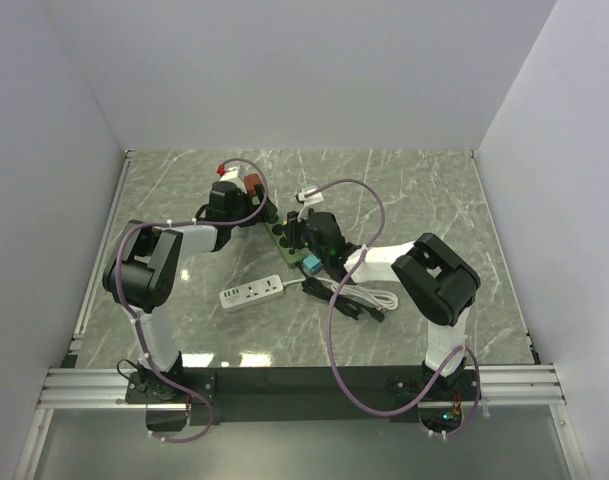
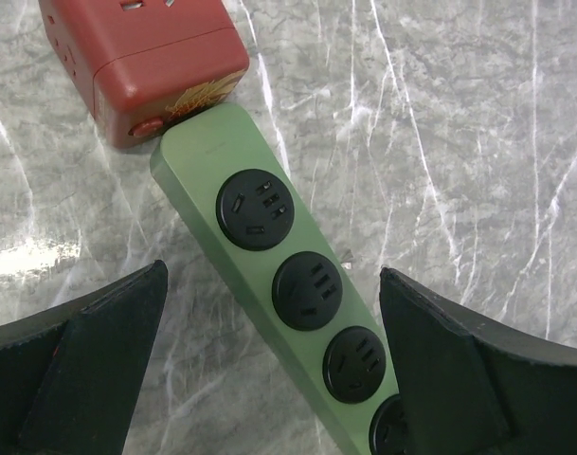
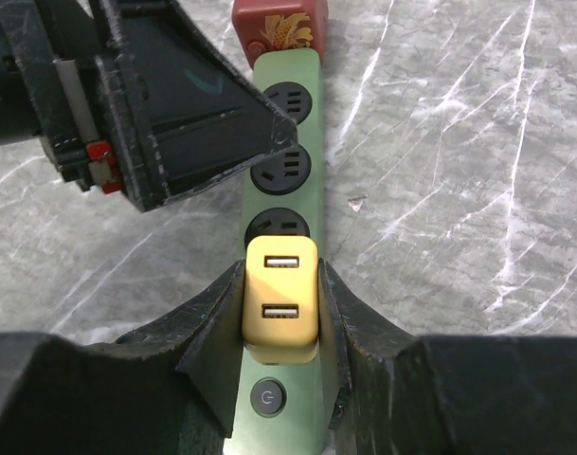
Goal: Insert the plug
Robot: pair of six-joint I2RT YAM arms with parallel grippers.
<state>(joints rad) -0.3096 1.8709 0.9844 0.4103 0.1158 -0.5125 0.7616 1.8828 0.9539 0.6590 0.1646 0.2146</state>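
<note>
A yellow plug (image 3: 280, 299) with two USB ports is clamped between the fingers of my right gripper (image 3: 280, 313), which is shut on it. It sits over the green power strip (image 3: 305, 194), just past the round power button (image 3: 266, 398), and its prongs are hidden beneath it. The strip (image 2: 207, 152) carries a row of black round sockets. My left gripper (image 2: 272, 275) is open, its fingers straddling the strip on both sides without touching it. In the top view both grippers meet over the strip (image 1: 282, 238) at mid-table.
A red cube adapter (image 2: 146, 47) butts against the strip's far end. A white power strip (image 1: 251, 292) lies nearer the arm bases. A teal block (image 1: 311, 264) and black and white cables (image 1: 362, 303) lie beside the right arm.
</note>
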